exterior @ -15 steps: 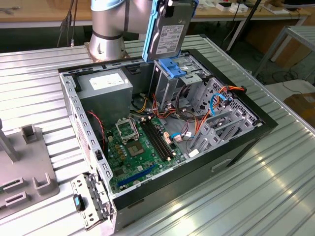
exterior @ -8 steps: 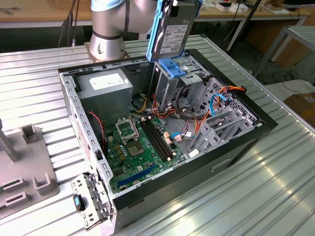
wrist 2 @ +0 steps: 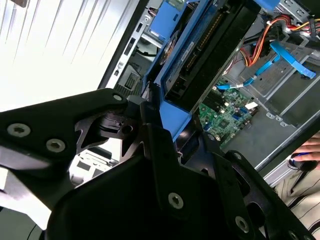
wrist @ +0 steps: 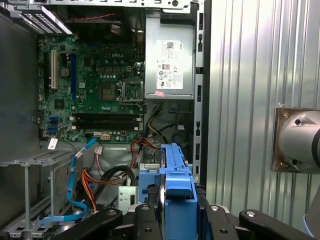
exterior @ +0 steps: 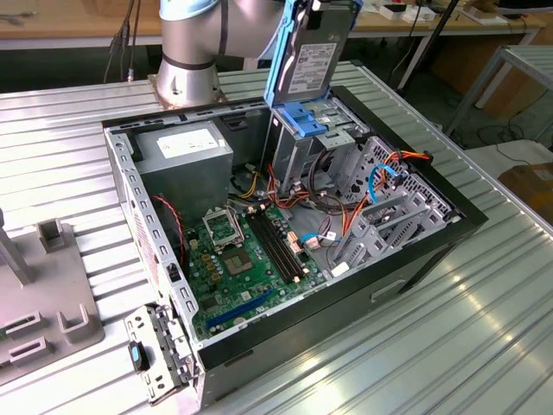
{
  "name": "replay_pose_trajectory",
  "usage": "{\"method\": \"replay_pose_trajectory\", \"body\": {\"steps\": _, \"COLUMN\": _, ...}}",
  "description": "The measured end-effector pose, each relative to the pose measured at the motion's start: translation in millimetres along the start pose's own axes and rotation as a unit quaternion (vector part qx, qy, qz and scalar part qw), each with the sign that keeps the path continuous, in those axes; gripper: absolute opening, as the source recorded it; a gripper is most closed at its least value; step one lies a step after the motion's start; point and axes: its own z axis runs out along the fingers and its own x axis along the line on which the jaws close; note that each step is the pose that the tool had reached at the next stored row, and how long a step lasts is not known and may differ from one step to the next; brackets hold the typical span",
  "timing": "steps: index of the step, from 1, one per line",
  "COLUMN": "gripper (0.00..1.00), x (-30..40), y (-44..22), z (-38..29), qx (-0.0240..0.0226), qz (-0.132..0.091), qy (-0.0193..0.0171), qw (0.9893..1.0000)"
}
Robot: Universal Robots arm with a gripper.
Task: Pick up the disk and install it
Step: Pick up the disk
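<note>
Now, disk (exterior: 311,56): lifted on edge, slightly tilted, label facing the exterior view, right above the drive cage (exterior: 302,143) of the open case
gripper (wrist: 175,206): I see its black fingers (wrist 2: 152,125) clenched on the disk's blue rails
drive cage: blue latch piece (exterior: 304,115) on top, just under the disk; I cannot tell if they touch
case (exterior: 406,277): lying on its side on the ribbed metal table (exterior: 415,363), motherboard (exterior: 246,259) and power supply (exterior: 186,147) exposed
</note>
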Motion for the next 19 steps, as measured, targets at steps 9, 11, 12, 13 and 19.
{"method": "replay_pose_trajectory", "body": {"steps": 9, "gripper": 0.37, "x": 0.9, "y": -25.9, "z": 0.4, "qx": 0.0000, "qz": 0.000, "qy": 0.0000, "qw": 1.0000}}
{"method": "replay_pose_trajectory", "body": {"steps": 11, "gripper": 0.37, "x": 1.1, "y": -30.0, "z": 0.4, "qx": 0.0000, "qz": 0.000, "qy": 0.0000, "qw": 1.0000}}
{"method": "replay_pose_trajectory", "body": {"steps": 12, "gripper": 0.37, "x": 1.1, "y": -31.3, "z": 0.4, "qx": 0.0000, "qz": 0.000, "qy": 0.0001, "qw": 1.0000}}
{"method": "replay_pose_trajectory", "body": {"steps": 13, "gripper": 0.37, "x": 1.2, "y": -33.7, "z": 0.5, "qx": 0.0000, "qz": 0.000, "qy": 0.0001, "qw": 1.0000}}
{"method": "replay_pose_trajectory", "body": {"steps": 19, "gripper": 0.37, "x": 1.8, "y": -49.5, "z": 0.7, "qx": 0.0000, "qz": 0.000, "qy": 0.0000, "qw": 1.0000}}
